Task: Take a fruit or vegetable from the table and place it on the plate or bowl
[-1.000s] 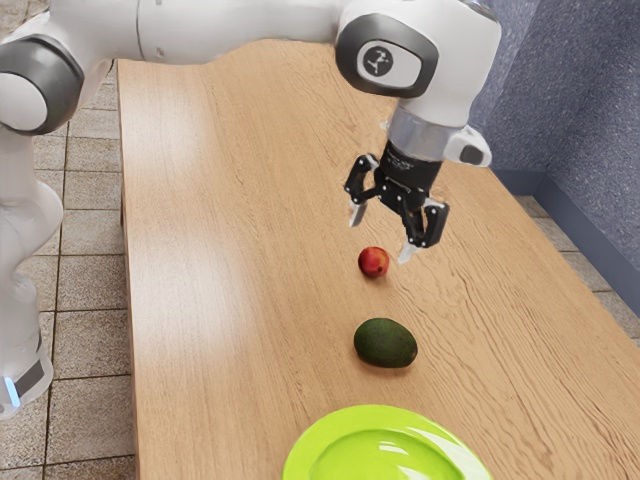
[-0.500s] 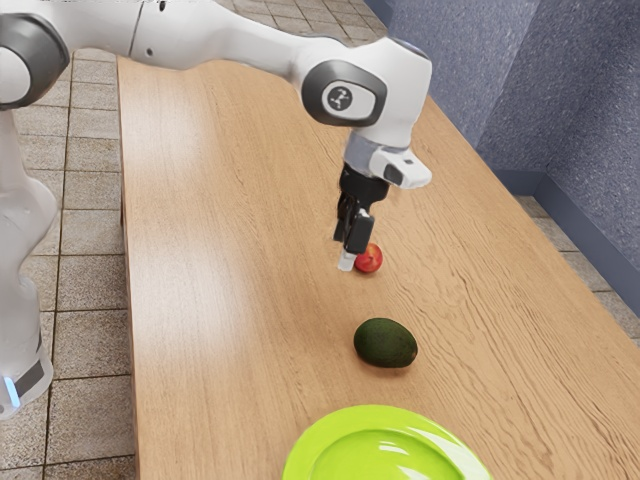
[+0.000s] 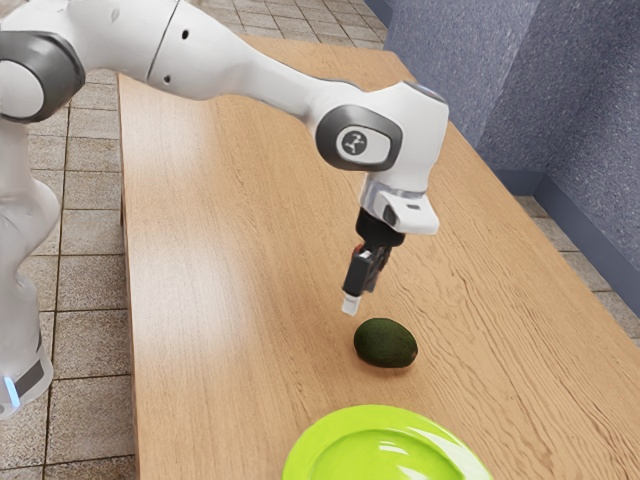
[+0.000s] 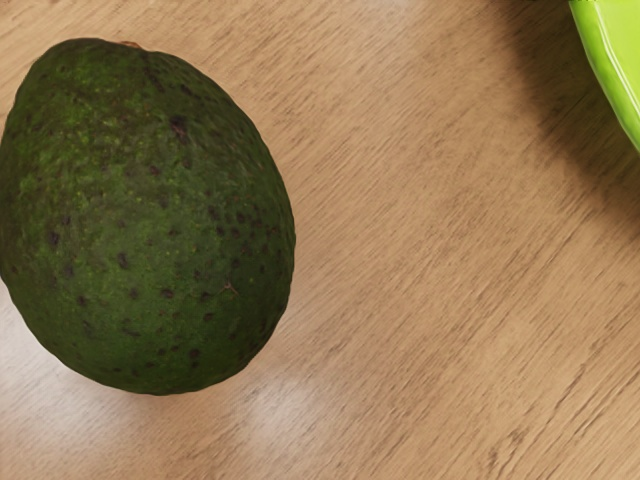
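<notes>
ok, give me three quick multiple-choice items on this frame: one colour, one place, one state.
1. The plate is:
A. white
B. blue
C. lime green

2. In the exterior view, the tool hangs:
A. over the plate
B. above the table, up and left of the avocado
C. out past the table's edge

3. The avocado:
A. lies on the table
B. sits on the plate
C. is lifted off the table

Key:
1 C: its rim renders bright green.
2 B: there is wood below it, and the avocado is to its lower right.
3 A: it rests on the wood, apart from the plate.
</notes>
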Tool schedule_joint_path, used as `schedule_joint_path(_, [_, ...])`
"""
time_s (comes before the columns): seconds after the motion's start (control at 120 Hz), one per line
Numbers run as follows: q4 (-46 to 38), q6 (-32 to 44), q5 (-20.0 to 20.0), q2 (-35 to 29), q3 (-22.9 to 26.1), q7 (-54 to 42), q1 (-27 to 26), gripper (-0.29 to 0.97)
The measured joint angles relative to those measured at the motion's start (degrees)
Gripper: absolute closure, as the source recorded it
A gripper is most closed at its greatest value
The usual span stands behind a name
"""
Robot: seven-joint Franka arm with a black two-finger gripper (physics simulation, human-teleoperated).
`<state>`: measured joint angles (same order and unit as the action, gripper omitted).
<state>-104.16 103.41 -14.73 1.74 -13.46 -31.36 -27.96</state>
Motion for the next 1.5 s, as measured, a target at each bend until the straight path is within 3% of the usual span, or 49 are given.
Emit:
schedule_joint_path(0.35, [0.32,2.25,-1.15,2.88,-0.12,-8.69,3.64,0.0])
schedule_joint_path(0.55, [1.18,5.2,-2.5,6.45,1.51,-11.82,1.8,-0.01])
schedule_joint_path(1.133, [2.53,8.77,-6.03,8.4,1.93,-16.8,2.84,0.0])
schedule_joint_path(1.5, [2.78,9.59,-10.89,13.23,2.11,-18.2,3.32,0.0])
